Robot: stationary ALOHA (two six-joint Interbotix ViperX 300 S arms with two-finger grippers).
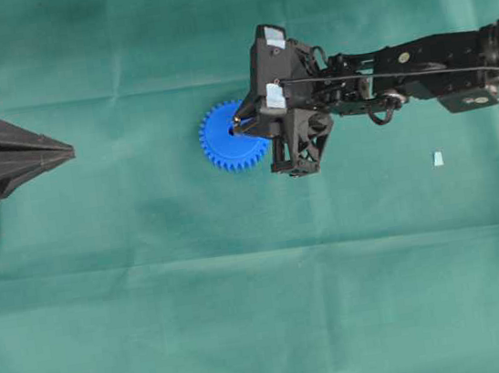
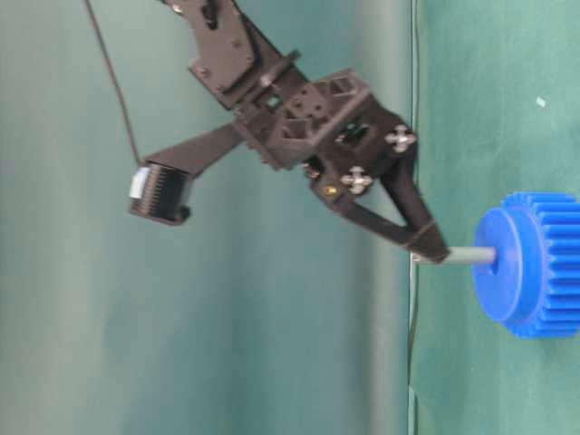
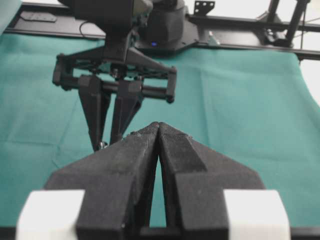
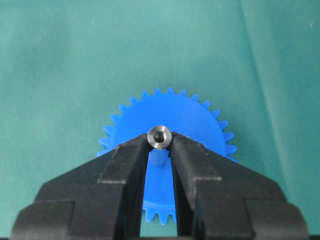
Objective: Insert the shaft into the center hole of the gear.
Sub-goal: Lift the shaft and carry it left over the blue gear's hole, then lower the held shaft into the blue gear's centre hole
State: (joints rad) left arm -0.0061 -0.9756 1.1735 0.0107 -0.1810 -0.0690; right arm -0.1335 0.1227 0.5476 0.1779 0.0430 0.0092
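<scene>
— Over the middle of the green cloth (image 1: 248,315): right gripper (image 4: 160,145) clamped on the shaft (image 4: 160,136), pinching its upper end only. Why so high?

— Probably to leave the lower length free to enter. Seen from table level, shaft (image 2: 471,256) standing square to the flat face of the gear (image 2: 535,263), lower tip right at the center hole (image 2: 494,257); depth of entry impossible to judge.

— Long axis?

— Vertical, perpendicular to the cloth, lined up with the gear's own axis. Seen end-on from the right wrist camera, a small metal ring above the blue hub.

— And the left gripper (image 1: 66,154)?

— Parked at the cloth's edge, well apart from the gear (image 1: 232,136), fingers (image 3: 135,165) pressed together, holding nothing.
</scene>
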